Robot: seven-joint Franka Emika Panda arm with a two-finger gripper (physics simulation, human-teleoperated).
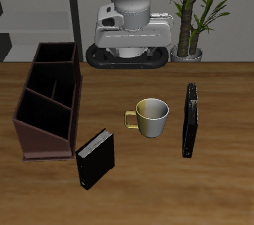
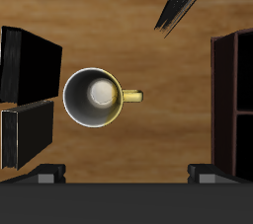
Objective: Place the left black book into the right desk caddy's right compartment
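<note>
The left black book (image 1: 189, 120) is a slim all-black slab standing on edge beside the mug, on the side away from the caddy. It also shows in the wrist view (image 2: 25, 65) as dark panels at the frame's edge. The right desk caddy (image 1: 48, 98), dark reddish-brown with inner dividers, stands on the other side of the table, and its wall shows in the wrist view (image 2: 235, 100). My gripper (image 2: 126, 175) hangs high above the mug, open and empty, with only its two fingertips (image 2: 44, 174) showing, wide apart. It touches neither the book nor the caddy.
A cream mug (image 1: 151, 117) with a yellow handle stands upright in the middle, also in the wrist view (image 2: 94, 97). A thicker black book (image 1: 95, 158) with a white page edge stands upright near the front, next to the caddy. A potted plant (image 1: 193, 16) stands at the back.
</note>
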